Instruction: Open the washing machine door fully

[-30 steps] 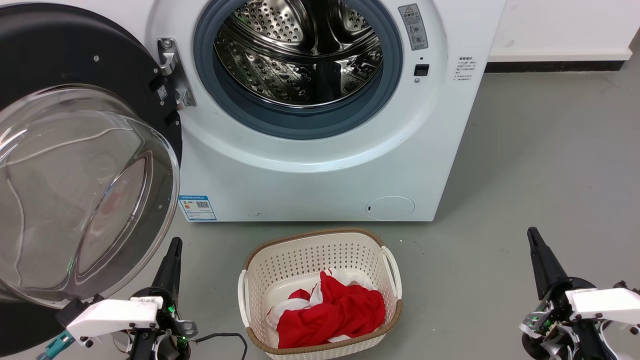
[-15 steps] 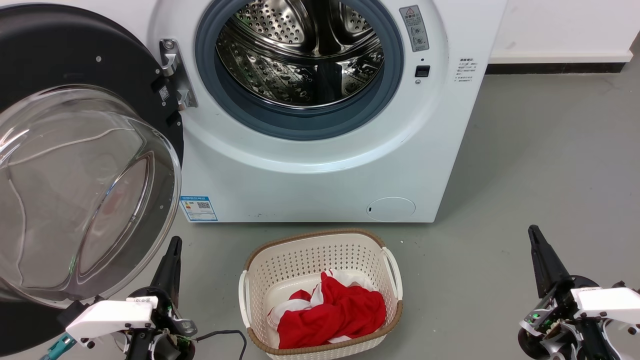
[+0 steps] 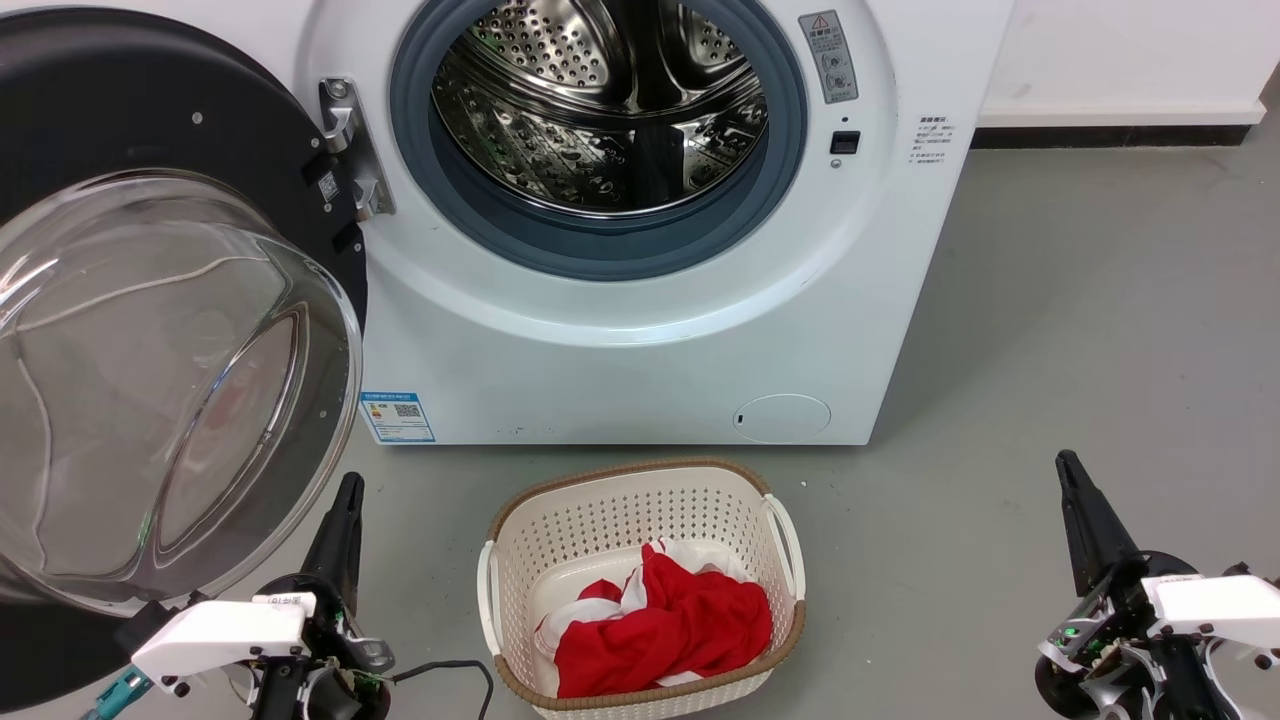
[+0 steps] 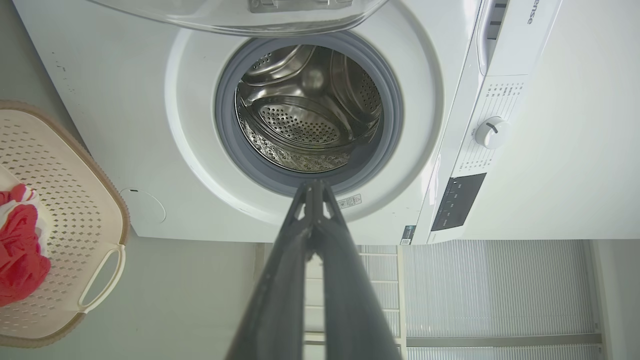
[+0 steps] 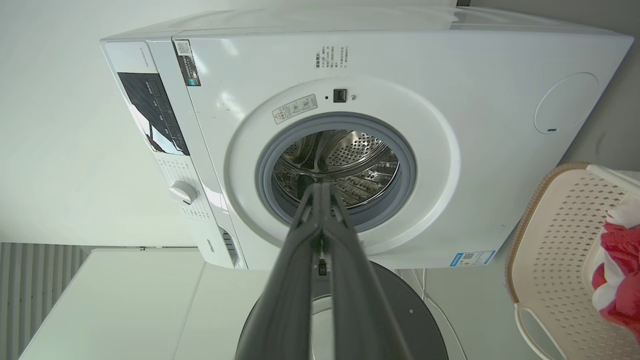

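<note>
The washing machine door (image 3: pixel 120 130), glossy black with a bulging clear glass bowl (image 3: pixel 150 390), stands swung wide to the left of the white machine (image 3: pixel 640 340) on its hinge (image 3: pixel 345 140). The steel drum (image 3: pixel 600 100) lies exposed inside its grey rubber ring. My left gripper (image 3: pixel 350 484) is shut, low at the left, just below the glass bowl and apart from it. My right gripper (image 3: pixel 1065 460) is shut, low at the right over bare floor. In the left wrist view the shut fingertips (image 4: pixel 314 185) point at the drum opening (image 4: pixel 305 115); the right wrist view shows its shut gripper (image 5: pixel 320 187) and the door (image 5: pixel 400 300) behind.
A cream laundry basket (image 3: pixel 620 490) holding red and white cloth (image 3: pixel 660 620) sits on the grey floor between my grippers, in front of the machine. A small round white flap (image 3: pixel 782 417) is low on the machine's front. Open floor lies to the right.
The head view shifted very slightly between one second ago and half a second ago. Door and both grippers have held still since.
</note>
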Motion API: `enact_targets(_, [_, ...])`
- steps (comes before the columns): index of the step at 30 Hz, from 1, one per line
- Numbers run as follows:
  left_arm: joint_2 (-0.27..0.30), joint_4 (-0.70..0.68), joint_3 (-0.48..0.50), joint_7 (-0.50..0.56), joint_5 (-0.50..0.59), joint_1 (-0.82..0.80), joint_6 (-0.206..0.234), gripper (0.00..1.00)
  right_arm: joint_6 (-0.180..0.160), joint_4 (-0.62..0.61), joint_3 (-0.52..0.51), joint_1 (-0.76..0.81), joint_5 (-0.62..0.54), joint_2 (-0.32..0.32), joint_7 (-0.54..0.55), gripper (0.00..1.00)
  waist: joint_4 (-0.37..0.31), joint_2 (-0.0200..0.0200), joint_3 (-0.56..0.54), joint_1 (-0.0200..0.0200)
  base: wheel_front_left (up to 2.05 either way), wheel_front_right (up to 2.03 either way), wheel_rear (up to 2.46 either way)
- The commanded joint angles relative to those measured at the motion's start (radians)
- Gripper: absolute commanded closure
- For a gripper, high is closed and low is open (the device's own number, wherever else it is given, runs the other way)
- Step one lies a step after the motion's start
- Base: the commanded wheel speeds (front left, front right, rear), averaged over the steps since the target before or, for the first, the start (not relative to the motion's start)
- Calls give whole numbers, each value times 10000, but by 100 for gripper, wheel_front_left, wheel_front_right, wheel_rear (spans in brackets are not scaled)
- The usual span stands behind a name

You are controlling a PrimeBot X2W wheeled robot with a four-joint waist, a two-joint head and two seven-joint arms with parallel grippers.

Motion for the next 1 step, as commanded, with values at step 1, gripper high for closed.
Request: enact_targets(1, [-15,2,30,33,-13,-74,-43,100,-2,17,-26,-125,-47,13,39,100,0,0,0,0,0,0,0])
